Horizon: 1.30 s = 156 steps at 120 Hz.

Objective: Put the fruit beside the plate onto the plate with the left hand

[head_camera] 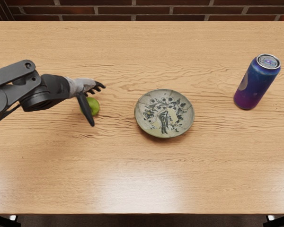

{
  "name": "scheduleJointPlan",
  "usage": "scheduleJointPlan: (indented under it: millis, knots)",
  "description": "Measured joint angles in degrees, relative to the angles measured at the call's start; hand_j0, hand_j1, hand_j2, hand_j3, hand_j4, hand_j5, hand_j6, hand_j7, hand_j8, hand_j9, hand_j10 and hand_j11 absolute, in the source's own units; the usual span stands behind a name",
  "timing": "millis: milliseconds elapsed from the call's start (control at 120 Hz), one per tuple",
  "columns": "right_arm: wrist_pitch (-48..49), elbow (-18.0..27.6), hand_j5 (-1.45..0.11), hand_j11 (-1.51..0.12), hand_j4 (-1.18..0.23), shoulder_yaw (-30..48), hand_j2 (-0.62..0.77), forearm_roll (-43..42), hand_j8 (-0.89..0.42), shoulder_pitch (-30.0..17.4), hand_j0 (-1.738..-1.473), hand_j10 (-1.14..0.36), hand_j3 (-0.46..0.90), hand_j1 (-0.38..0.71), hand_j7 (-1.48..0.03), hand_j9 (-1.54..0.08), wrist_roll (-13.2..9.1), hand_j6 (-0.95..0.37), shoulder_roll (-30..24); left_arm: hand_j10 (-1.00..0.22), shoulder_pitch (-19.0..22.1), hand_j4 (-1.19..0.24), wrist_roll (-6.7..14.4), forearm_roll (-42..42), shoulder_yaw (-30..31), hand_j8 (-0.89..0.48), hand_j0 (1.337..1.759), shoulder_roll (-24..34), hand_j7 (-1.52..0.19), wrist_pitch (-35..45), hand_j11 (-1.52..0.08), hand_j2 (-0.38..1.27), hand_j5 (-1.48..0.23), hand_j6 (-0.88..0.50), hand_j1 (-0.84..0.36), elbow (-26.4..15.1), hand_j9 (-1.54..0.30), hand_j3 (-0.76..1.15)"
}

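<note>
Part of the fruit [94, 106] hidden behind the left hand [86, 90] — one dark finger [88, 114] crosses it, contact not resolvable. The left arm [19, 90] is cut off by the picture's left edge. Label on the can [255, 81] too blurred to read — plate [143, 124] motif likewise.

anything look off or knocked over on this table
Nothing stands out. The can stands upright at the right, the plate lies flat mid-table, and the green fruit sits on the table left of it, partly hidden by the left hand.
</note>
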Motion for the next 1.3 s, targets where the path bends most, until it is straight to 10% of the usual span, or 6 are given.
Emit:
scheduleJointPlan:
  millis: [425, 683, 1300]
  knots:
    - [0.00, 0.00, -0.02, -0.02, -0.02, -0.01, 0.00, 0.01, -0.02, 0.00, -1.658, -0.02, 0.00, -0.33, -0.02, -0.02, 0.00, -0.02, 0.00, -0.47, 0.25, -0.48, 0.00, 0.28, 1.14, -0.43, 1.658, 0.45, -0.62, 0.62, -0.62, 0.13, -0.62, -0.48, -0.21, 0.01, -0.62, 0.00]
    - [0.00, 0.00, -0.02, -0.02, -0.02, 0.00, 0.00, 0.00, -0.02, 0.00, -1.658, -0.02, 0.00, -0.33, -0.02, -0.02, 0.00, -0.02, 0.00, -0.54, 0.52, -0.64, -0.04, 0.23, 1.30, -0.44, 1.656, 0.87, -0.82, 0.43, -0.84, 0.45, -0.82, -0.64, -0.28, 0.17, -0.83, 0.00]
    - [0.00, 0.00, -0.02, -0.02, -0.02, 0.00, 0.00, 0.01, -0.02, 0.00, -1.658, -0.02, 0.00, -0.33, -0.02, -0.02, 0.00, -0.02, 0.00, -0.49, -10.43, -0.72, 0.04, -6.84, -0.32, -0.37, 1.653, -5.96, -1.00, -0.59, -0.98, 0.47, -1.01, -0.60, -0.26, 0.27, -1.01, 0.00]
